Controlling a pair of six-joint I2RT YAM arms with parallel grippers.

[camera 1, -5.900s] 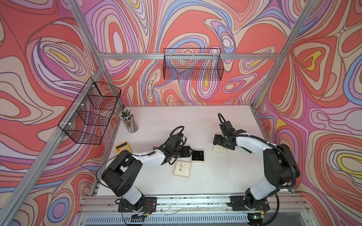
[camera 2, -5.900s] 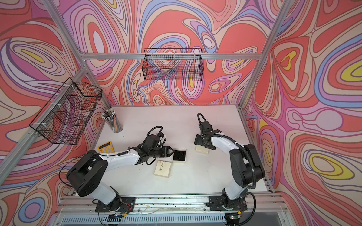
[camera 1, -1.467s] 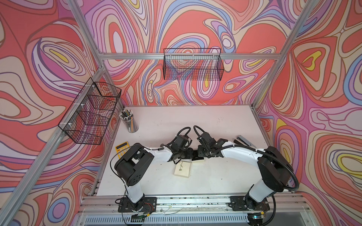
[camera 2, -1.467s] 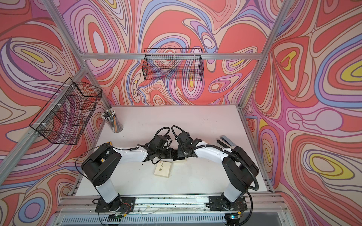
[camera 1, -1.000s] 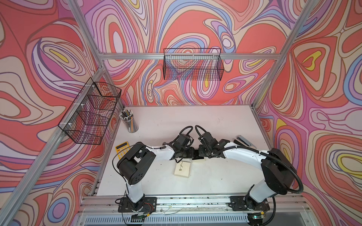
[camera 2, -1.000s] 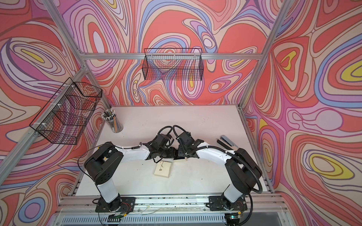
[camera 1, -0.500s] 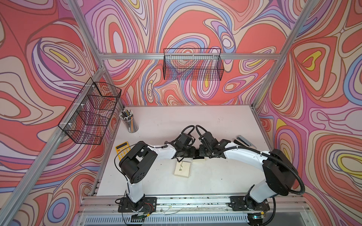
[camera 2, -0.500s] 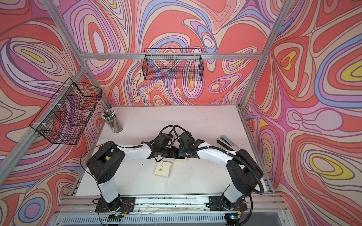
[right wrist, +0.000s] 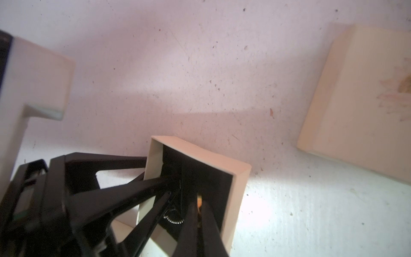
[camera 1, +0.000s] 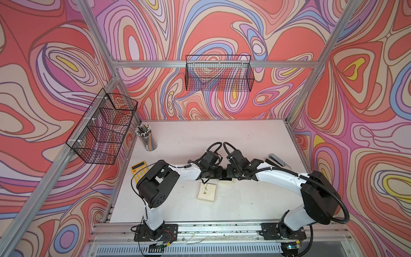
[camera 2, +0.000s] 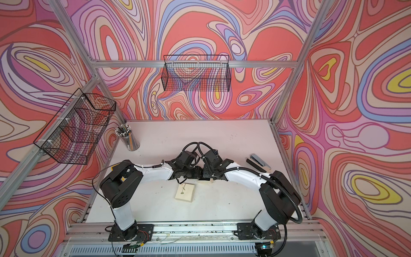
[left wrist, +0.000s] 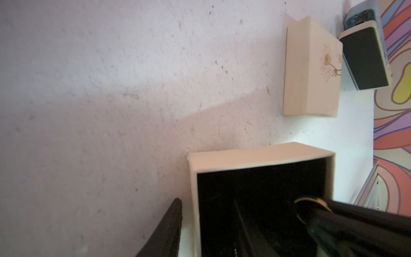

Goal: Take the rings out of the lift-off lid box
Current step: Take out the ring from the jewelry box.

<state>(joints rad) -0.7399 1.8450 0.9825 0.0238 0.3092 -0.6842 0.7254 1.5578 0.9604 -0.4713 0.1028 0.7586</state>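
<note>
A pen cup (camera 1: 148,139) stands at the left edge of the table (camera 1: 200,138), with a yellow calculator (camera 1: 139,170) nearer the front. The left arm reaches toward the middle, where both grippers meet over the open box (left wrist: 255,155).

The left gripper (left wrist: 205,204) has its jaws apart, astride one side wall of the box. Its outer finger (left wrist: 169,227) stands just beside that wall, with a strip of table showing between them. The inner finger is lost against the black lining.

Just in front of the box, and not touching it, the lid (camera 1: 207,192) lies flat on the table. It is cream with a flower print.

The right gripper (right wrist: 200,204) reaches over the box from the other side. Its jaws are together and nip a ring (left wrist: 310,198) at their tips. The band glints gold and is held clear of the lining, above the walls' rim. A beaded ring (right wrist: 174,220) lies on the lining below those tips, so only that ring is still inside the box.

Farther right, near the table's edge and well apart from the box, lies a stapler (camera 1: 277,161).
</note>
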